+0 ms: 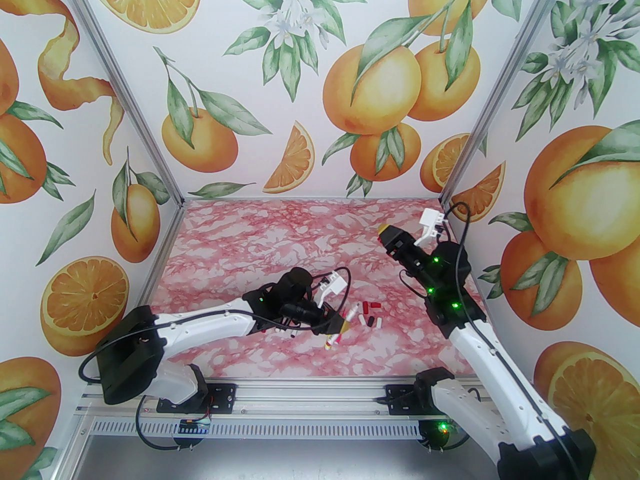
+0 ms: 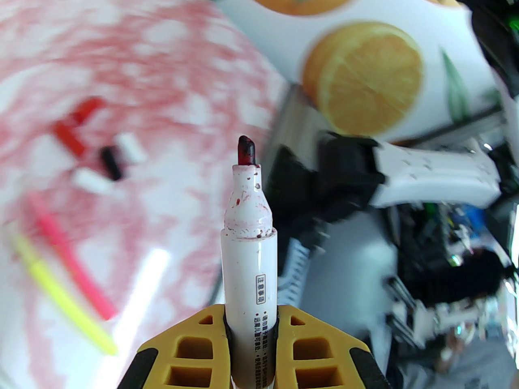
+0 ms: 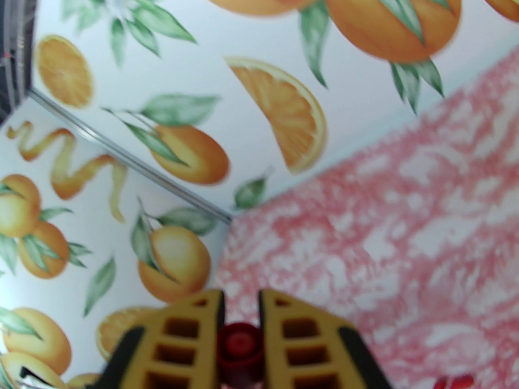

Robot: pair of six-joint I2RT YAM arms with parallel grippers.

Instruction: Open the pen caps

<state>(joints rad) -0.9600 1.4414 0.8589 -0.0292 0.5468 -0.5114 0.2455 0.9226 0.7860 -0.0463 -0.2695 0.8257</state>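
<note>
— Orange-print walls (image 1: 320,93) box in a pink marbled surface (image 1: 280,238). What lies at the centre of it?

— A small heap of loose pen caps (image 1: 372,314), red, black and white, lies on the marble. Every other position is given from that heap.

— Where is the left pincer (image 2: 251,318)?

— Just left of the heap in the overhead view, low over the surface. It is clamped on a white marker (image 2: 249,257). The marker has no cap, and its dark red nib (image 2: 246,148) points out beyond the pincer, with ink spatter on the collar below it.

— And the right pincer (image 1: 384,230)?

— Well apart from the heap, up toward the back right corner and above the surface. Its wrist camera shows it clamped on a red cap (image 3: 239,345), seen end-on between the two yellow halves.

— Are any other markers on the surface?

— A pink marker (image 2: 69,253) and a yellow marker (image 2: 61,294) lie side by side near the heap. A blurred white streak of glare lies beside them. The blur hides whether either marker has a cap on.
</note>
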